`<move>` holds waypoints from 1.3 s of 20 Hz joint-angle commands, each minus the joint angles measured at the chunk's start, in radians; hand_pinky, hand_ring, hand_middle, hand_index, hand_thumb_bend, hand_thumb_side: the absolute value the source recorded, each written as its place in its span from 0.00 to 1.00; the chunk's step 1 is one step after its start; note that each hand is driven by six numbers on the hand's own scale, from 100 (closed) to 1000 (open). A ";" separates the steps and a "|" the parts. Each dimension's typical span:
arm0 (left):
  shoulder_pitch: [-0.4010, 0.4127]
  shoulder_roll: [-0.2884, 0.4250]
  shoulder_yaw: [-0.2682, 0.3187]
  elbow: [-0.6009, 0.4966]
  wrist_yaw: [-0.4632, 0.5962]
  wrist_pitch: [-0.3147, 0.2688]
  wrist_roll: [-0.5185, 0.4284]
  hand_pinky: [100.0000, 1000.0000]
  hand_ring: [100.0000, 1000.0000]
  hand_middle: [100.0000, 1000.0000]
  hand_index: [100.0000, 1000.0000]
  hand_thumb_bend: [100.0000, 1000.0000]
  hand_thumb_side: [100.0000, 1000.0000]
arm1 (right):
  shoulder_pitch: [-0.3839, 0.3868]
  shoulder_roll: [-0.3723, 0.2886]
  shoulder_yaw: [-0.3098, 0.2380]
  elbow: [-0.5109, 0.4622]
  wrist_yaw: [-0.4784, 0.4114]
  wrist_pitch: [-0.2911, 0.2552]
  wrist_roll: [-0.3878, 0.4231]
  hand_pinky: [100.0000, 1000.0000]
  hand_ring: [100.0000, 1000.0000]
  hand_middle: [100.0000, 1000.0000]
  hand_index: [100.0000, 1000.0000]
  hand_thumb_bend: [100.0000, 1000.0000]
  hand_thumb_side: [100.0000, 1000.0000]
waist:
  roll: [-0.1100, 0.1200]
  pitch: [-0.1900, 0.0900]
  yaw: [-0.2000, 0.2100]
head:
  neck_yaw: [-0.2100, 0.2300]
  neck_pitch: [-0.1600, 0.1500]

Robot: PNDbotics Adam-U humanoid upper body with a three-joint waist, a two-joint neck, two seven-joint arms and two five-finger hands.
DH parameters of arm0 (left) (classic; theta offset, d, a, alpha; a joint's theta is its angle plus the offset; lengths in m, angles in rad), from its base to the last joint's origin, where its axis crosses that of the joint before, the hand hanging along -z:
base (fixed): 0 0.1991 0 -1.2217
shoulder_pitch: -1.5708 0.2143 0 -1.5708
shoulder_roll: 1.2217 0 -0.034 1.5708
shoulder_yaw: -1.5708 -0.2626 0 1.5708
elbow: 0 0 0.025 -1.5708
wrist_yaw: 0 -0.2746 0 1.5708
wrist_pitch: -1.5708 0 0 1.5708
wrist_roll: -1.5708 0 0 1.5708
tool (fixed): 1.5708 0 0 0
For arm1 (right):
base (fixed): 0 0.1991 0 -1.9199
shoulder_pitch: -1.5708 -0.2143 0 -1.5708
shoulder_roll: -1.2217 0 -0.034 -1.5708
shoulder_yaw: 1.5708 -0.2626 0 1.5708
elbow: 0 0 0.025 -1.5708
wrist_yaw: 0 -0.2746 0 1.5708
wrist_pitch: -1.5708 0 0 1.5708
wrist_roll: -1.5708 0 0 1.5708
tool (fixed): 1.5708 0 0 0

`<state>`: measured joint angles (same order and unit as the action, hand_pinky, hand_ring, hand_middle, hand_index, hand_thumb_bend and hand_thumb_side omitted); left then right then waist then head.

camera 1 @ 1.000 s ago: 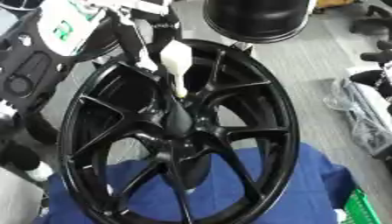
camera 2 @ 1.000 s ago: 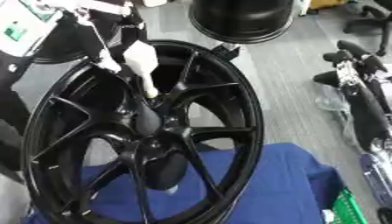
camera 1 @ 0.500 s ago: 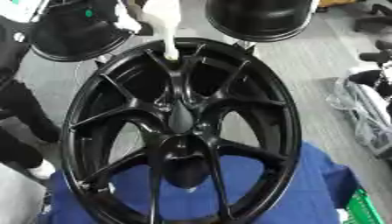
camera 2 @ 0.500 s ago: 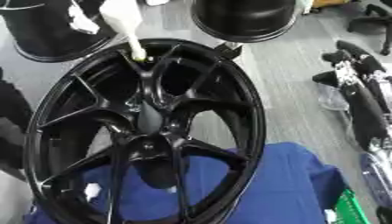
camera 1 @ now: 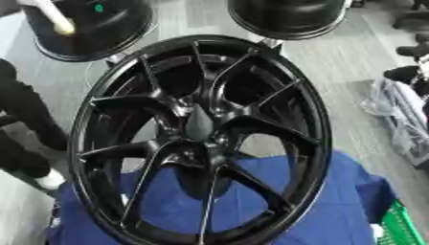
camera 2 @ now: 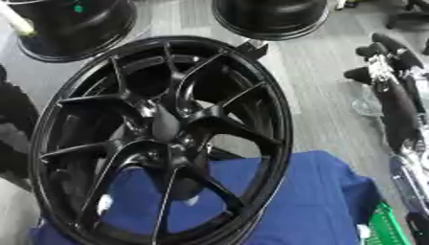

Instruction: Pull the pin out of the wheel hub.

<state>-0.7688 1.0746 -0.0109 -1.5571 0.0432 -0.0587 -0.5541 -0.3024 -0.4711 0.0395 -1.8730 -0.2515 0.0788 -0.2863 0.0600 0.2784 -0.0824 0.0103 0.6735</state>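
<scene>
Showing no left robot fingers, left grip state unknowable: black wheel [camera 1: 201, 139] on blue cloth [camera 1: 327, 210], pale pin [camera 1: 50, 16] top left.

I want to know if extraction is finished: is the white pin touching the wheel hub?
Apart. In the left eye view the white pin sits at the upper left corner, over another dark wheel, far from the wheel hub; spokes and rim lie between them.

The pale pin [camera 1: 52, 18] is blurred, its top cut off; wheel [camera 1: 201, 139] bottom cropped.
</scene>
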 commanded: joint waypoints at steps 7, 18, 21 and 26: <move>0.340 0.041 0.263 -0.059 0.038 -0.001 0.259 0.58 0.46 0.31 0.30 0.00 0.00 | 0.016 -0.027 -0.041 -0.029 0.004 -0.009 -0.034 0.74 0.57 0.71 0.87 0.00 0.56 | -0.022 -0.001 0.029 | -0.006 -0.012; 0.544 -0.145 0.329 -0.023 -0.001 0.033 0.316 0.86 0.79 0.73 0.83 0.35 0.41 | 0.033 -0.028 -0.046 -0.036 0.010 -0.008 -0.041 0.74 0.57 0.71 0.87 0.00 0.57 | -0.037 -0.001 0.048 | 0.019 -0.008; 0.557 -0.164 0.328 0.007 -0.030 0.045 0.321 0.88 0.83 0.78 0.86 0.49 0.63 | 0.033 -0.027 -0.043 -0.041 0.013 -0.007 -0.036 0.74 0.57 0.71 0.87 0.00 0.56 | -0.039 0.000 0.048 | 0.022 -0.005; 0.551 -0.196 0.326 0.004 -0.030 0.040 0.318 0.85 0.79 0.75 0.85 0.50 0.73 | 0.035 -0.027 -0.039 -0.044 0.015 -0.003 -0.032 0.74 0.57 0.71 0.87 0.00 0.57 | -0.040 0.000 0.047 | 0.021 0.008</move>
<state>-0.2063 0.8566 0.2981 -1.5415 0.0137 -0.0175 -0.2364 -0.2629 -0.4713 0.0039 -1.8958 -0.2418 0.0752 -0.3210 0.0190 0.2911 -0.0356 0.0299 0.6762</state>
